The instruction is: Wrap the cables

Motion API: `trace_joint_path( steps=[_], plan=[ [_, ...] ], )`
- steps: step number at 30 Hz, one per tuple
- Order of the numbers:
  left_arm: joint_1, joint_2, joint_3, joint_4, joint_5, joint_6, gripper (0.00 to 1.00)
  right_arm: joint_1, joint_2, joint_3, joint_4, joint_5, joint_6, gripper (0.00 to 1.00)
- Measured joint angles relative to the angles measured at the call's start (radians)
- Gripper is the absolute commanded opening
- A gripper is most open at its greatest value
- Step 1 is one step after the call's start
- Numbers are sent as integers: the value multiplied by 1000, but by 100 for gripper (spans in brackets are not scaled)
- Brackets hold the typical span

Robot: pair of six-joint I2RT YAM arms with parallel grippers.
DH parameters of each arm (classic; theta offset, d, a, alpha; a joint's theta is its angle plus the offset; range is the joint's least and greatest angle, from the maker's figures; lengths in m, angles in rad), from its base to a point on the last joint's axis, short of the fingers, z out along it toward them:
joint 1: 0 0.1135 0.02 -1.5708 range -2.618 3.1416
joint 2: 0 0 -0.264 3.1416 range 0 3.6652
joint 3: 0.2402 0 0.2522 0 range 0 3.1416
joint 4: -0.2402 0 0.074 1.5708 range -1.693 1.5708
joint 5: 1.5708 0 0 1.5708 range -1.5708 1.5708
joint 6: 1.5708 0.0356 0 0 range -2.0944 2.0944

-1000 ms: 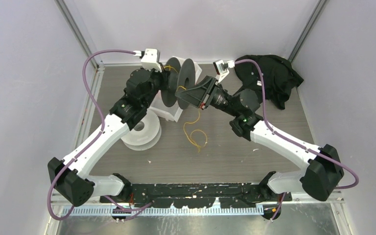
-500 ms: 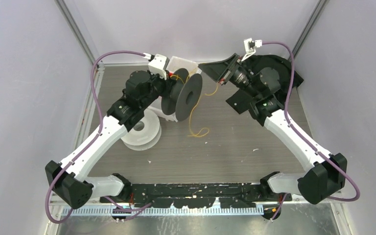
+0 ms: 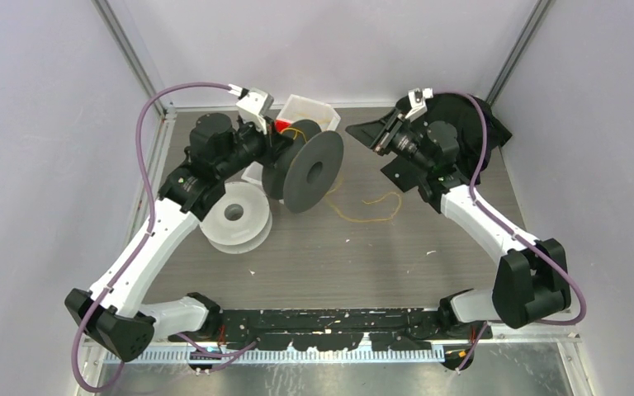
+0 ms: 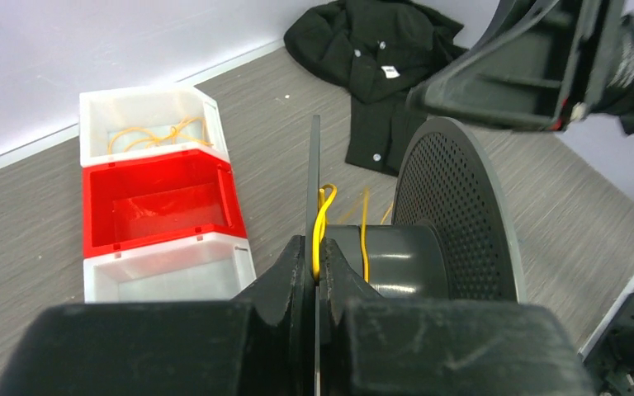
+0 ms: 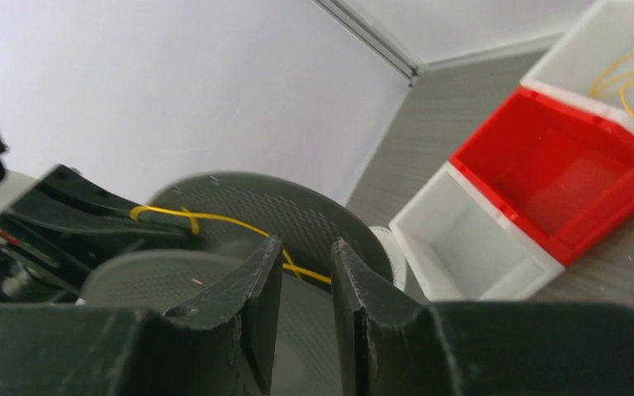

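1. Left gripper (image 4: 314,252): closed tight on the thin edge of 1 flange of the dark grey spool (image 3: 314,172). The spool is held up in the air, close to the 3 bins (image 3: 304,113) at the far side of the table (image 3: 297,264).
2. Right gripper (image 5: 307,264): jaws partly apart with a clear gap and nothing pinched between them. It hangs to the right of the spool and well apart from it.
3. Yellow cable (image 3: 367,213): 1 end is wound around the spool hub, next to the clamped flange. The rest lies in a loose wave on the table between the spool and the right arm.
4. Spare yellow cables (image 4: 153,132): inside the far white bin.
5. Clearances: the white spool (image 3: 234,216) lies flat, below the raised left arm. The black garment (image 3: 483,124) fills the far right corner behind the right wrist. Bare table lies between both arms toward the near edge.
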Motion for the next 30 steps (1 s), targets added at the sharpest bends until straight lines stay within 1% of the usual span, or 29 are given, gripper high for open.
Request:
trace_joint_path(
  steps=[4, 8, 13, 20, 23, 26, 30],
  plan=[
    [32, 0, 24, 0, 41, -41, 0, 0, 7, -43, 0, -4, 8, 34],
    [47, 3, 59, -13, 62, -76, 0, 0, 7, -66, -3, -12, 0, 43],
    [49, 32, 161, -53, 71, -113, 0, 0, 1, -101, -41, -27, -56, 52],
    [50, 40, 263, -105, 60, -166, 0, 18, -65, -257, -109, -12, -190, 63],
    [50, 40, 297, -120, 48, -183, 0, 61, -93, -330, -103, -1, -227, 64],
    [50, 40, 315, -120, 45, -196, 0, 142, -107, -377, -95, 35, -276, 65],
    [50, 44, 317, -120, 39, -214, 0, 274, -102, -397, -87, 122, -362, 65]
  ],
)
